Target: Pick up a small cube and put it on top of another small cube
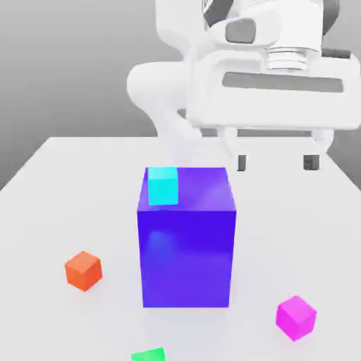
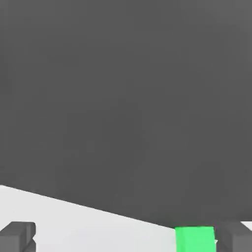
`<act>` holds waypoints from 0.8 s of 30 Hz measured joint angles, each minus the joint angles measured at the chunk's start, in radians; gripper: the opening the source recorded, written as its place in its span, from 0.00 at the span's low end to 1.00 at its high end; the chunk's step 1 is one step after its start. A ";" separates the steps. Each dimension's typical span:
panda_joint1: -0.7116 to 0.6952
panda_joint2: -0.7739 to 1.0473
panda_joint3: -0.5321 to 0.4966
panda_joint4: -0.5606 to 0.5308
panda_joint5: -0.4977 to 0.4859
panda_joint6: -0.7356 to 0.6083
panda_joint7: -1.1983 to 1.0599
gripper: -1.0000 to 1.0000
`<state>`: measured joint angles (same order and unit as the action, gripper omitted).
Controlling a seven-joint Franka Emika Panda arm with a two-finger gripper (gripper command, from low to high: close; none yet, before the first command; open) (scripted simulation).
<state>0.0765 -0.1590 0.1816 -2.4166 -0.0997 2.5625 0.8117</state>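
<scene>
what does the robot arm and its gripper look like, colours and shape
The arm is glossy white with rounded, bulky links. The hand is a wide, boxy white block with a long grey inset strip across its face and a ribbed metallic ring at the wrist above it. The gripper carries two short white fingers ending in small dark grey square pads. No cables or markings are visible.

arm: white, reaching in from the far side of the scene, upper links bent over and forward in the exterior view
hand: wide white body held level, pointing down
gripper (image 1: 276,163): jaws spread wide, nothing between them
fingertips (image 1: 242,163): dark grey, hanging in the air, touching nothing
hand view: both dark tips (image 2: 17,235) at the frame's edge, well apart
</scene>
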 joint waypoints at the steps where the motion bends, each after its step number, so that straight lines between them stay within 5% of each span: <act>1: 0.006 0.036 0.009 -0.007 -0.007 0.015 0.002 0.50; 11: 0.104 0.397 0.054 -0.068 -0.057 0.168 0.005 0.50; 15: 0.155 0.543 -0.001 -0.045 -0.121 0.272 0.051 0.50; 16: 0.171 0.578 -0.020 -0.038 -0.136 0.299 0.063 0.00; 24: 0.164 0.563 -0.012 -0.041 -0.130 0.288 0.058 0.00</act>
<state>0.2409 0.4042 0.1697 -2.4578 -0.2293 2.8505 0.8697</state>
